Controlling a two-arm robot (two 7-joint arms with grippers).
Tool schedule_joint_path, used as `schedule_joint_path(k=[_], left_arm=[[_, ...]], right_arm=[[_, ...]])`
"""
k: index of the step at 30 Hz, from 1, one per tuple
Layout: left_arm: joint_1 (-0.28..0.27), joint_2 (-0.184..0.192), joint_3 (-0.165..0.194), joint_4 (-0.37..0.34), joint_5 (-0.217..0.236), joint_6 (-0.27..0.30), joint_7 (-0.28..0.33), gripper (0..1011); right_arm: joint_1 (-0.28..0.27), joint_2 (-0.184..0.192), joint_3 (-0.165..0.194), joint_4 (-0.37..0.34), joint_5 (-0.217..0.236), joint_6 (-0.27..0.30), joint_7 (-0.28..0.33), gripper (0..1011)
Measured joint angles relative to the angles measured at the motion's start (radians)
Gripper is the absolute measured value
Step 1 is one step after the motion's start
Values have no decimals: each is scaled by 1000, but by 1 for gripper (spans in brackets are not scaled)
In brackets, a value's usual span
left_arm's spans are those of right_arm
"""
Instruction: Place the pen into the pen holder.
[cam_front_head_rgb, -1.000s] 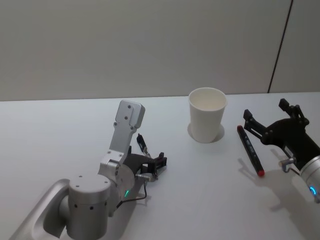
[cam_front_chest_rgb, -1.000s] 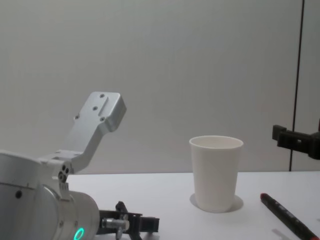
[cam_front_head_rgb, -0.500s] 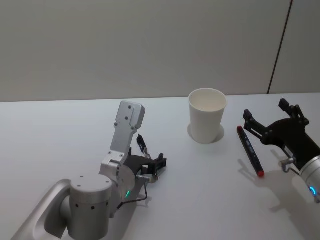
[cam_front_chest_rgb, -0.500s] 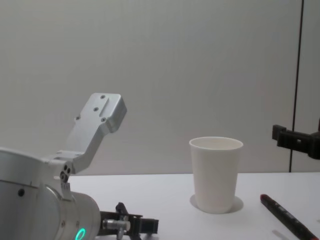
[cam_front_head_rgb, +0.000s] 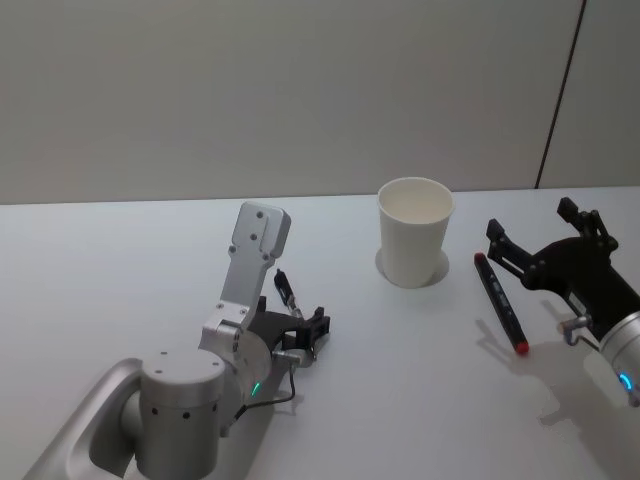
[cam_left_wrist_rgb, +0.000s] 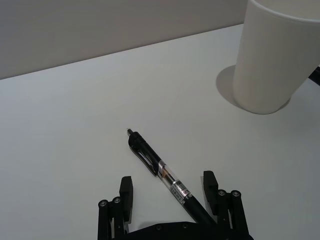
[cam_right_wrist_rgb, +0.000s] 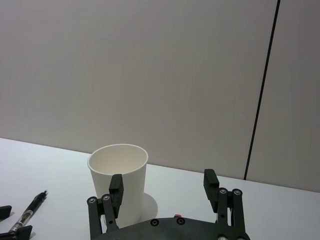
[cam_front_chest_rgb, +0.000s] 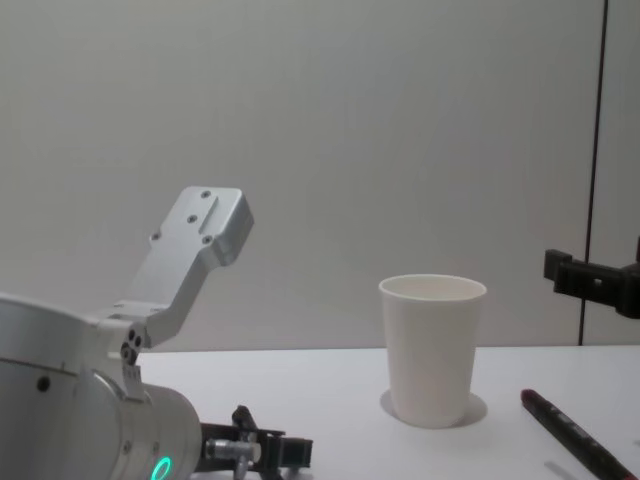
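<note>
One pen (cam_left_wrist_rgb: 161, 171) lies between the left end effector's (cam_left_wrist_rgb: 167, 180) spread fingers (cam_left_wrist_rgb: 126, 192) (right end effector (cam_right_wrist_rgb: 163, 178), likewise spread, near marker (cam_front_head_rgb: 500, 300)).

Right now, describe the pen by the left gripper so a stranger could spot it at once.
On the white table, look to the robot's left of the paper cup, where the left gripper sits open. The pen lies between its fingers: slim, black, with a clip and clear middle, unlike the thicker red-tipped marker on the cup's other side.

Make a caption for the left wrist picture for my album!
Open left pincer straddling a black pen lying on the table, white paper cup standing nearby.
</note>
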Motion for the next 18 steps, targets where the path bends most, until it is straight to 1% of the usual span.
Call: schedule_joint_path(k=[5,9,13,15,18], left_arm=[[0,0,0,0,3,0,-2,842],[1,0,1,-2,14,0,-11,818],[1,2,4,-5,35,1,-26,787],[1,3,4,-6,41,1,-30,750],[2,3,6,-10,51,1,-41,655]], right_arm=[[0,0,0,0,0,0,0,1008],[0,0,0,0,0,0,0,1009],[0,0,0,0,0,0,0,1009],[0,0,0,0,0,0,0,1008],[0,0,0,0,0,0,0,1008]])
